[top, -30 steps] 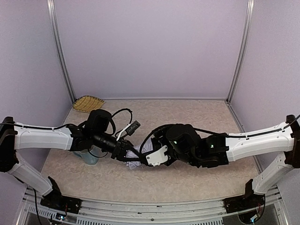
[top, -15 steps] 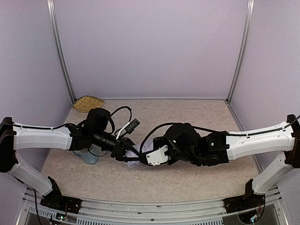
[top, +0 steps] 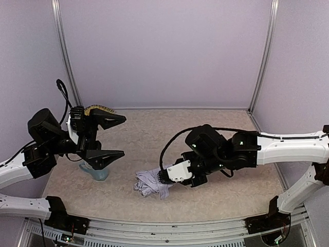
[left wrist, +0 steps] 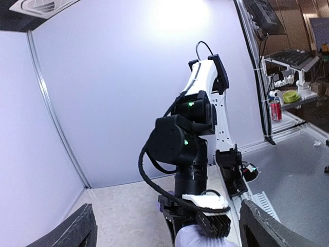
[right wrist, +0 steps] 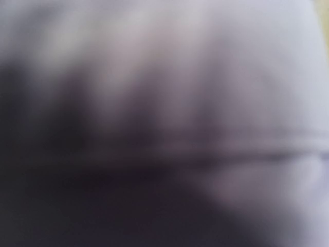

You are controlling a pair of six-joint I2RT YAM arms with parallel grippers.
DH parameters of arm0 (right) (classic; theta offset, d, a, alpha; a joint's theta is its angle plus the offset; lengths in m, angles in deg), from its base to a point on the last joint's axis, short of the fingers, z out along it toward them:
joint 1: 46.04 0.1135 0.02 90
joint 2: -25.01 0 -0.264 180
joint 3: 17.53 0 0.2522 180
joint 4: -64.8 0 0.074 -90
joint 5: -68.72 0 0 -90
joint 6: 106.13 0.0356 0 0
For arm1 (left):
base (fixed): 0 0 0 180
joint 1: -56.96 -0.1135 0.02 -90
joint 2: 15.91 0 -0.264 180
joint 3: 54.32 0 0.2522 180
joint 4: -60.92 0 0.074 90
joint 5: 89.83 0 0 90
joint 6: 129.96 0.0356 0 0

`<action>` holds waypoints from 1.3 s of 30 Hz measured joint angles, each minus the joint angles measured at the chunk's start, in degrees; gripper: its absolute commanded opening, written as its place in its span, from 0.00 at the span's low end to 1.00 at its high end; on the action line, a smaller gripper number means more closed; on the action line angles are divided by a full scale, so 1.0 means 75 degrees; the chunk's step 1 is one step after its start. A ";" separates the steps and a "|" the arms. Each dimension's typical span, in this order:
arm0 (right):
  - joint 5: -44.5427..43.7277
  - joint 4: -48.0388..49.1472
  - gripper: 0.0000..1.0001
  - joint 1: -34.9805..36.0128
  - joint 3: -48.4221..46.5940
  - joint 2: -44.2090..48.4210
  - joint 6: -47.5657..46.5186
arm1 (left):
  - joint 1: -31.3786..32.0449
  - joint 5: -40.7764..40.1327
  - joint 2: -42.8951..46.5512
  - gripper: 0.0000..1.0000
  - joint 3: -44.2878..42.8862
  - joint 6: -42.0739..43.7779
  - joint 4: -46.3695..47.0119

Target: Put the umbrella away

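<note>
— Top view, first entry?
— My left gripper (top: pixel 116 138): upper left, jaws spread wide, empty; the mug (top: pixel 97 173) sat just below it in frame. The umbrella (top: pixel 149 182): crumpled at lower centre, my right gripper (top: pixel 163 177) pressed against it.
— Left wrist view?
— Umbrella fabric showed at the bottom edge, under my right gripper.
— Right wrist view?
— Lavender blur only; I could not tell whether that grip had closed.
— Handling note?
— Probably confirm a firm hold on the bundle before lifting; loose fabric could slip.
</note>
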 measured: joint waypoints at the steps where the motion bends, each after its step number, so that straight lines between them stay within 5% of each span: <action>1: 0.0254 -0.0189 0.00 -0.0073 -0.0114 0.0038 0.0149 | 0.0137 -0.0119 0.0178 0.94 0.0023 0.0341 -0.0146; 8: 0.1673 -0.0956 0.00 -0.0294 -0.0965 0.0513 0.1157 | 0.1600 -0.1241 0.0699 0.99 0.0216 0.2159 -0.1425; 16: 0.2232 -0.0883 0.00 -0.0294 -0.0970 0.0912 0.1384 | 0.3118 -0.3153 -0.0122 0.99 0.0219 0.3835 -0.1778; 21: 0.2486 -0.0895 0.00 -0.0300 -0.1195 0.0781 0.1358 | 0.3351 -0.4048 -0.0446 0.98 0.0189 0.4520 -0.1635; 26: 0.2675 -0.0845 0.00 -0.0300 -0.1425 0.0629 0.1311 | 0.3357 -0.4345 -0.0583 0.80 0.0055 0.4925 -0.1612; 33: 0.2760 -0.0848 0.00 -0.0300 -0.1469 0.0452 0.1241 | 0.3465 -0.4354 -0.0647 0.89 -0.0073 0.5149 -0.1614; 37: 0.2757 -0.0848 0.00 -0.0300 -0.1480 0.0321 0.1239 | 0.3494 -0.4211 -0.0597 0.74 -0.0073 0.5228 -0.1574; 39: 0.2757 -0.0845 0.00 -0.0300 -0.1480 0.0303 0.1236 | 0.3497 -0.4121 -0.0577 0.50 -0.0073 0.5246 -0.1559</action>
